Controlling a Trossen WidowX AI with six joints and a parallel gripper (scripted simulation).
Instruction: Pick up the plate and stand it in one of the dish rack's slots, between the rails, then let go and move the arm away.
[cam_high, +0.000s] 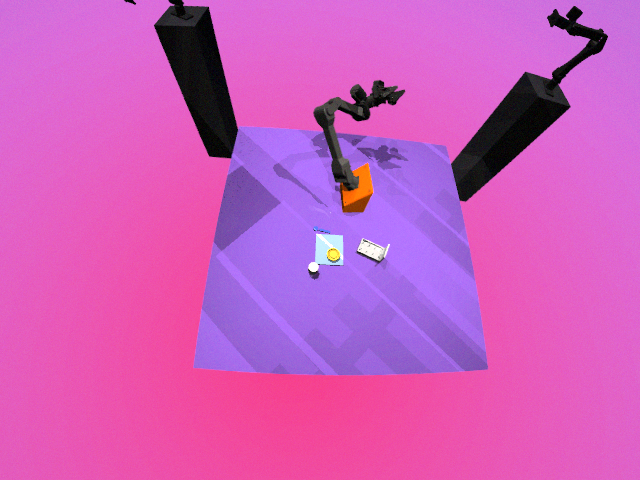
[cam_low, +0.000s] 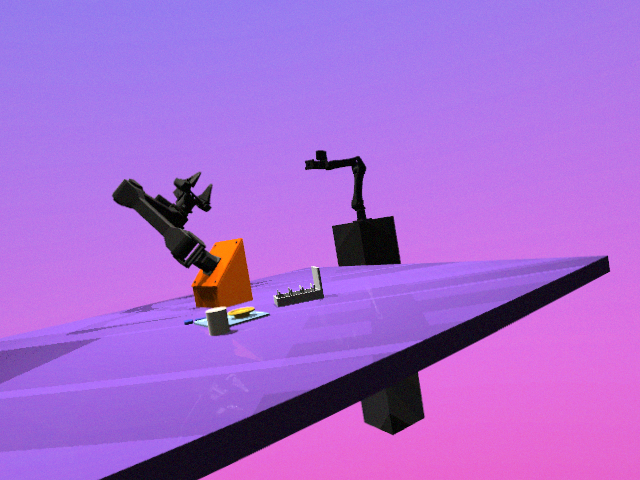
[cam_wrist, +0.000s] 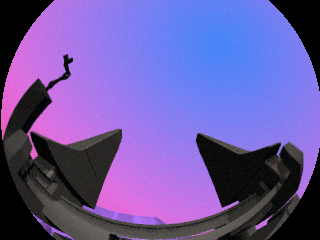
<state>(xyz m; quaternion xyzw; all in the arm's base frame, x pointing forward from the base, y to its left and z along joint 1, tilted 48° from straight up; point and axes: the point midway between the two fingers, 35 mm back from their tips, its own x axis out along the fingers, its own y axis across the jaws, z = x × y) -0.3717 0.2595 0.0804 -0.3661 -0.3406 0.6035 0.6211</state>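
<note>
Empty jaws are being held wide open; a rim grip is being advised for the round yellow plate, top-view nine o'clock from the white slotted rack.

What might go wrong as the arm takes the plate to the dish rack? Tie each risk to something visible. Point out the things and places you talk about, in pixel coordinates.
The yellow plate (cam_high: 333, 254) (cam_low: 241, 312) lies flat on a light-blue mat (cam_high: 323, 248) (cam_low: 261, 314), so the open fingers may slip off its low rim.

The white cylinder (cam_high: 313, 267) (cam_low: 217, 321) stands close by and could be knocked.

The rack's (cam_high: 371, 250) (cam_low: 299, 298) short rails might let the plate tip.
</note>
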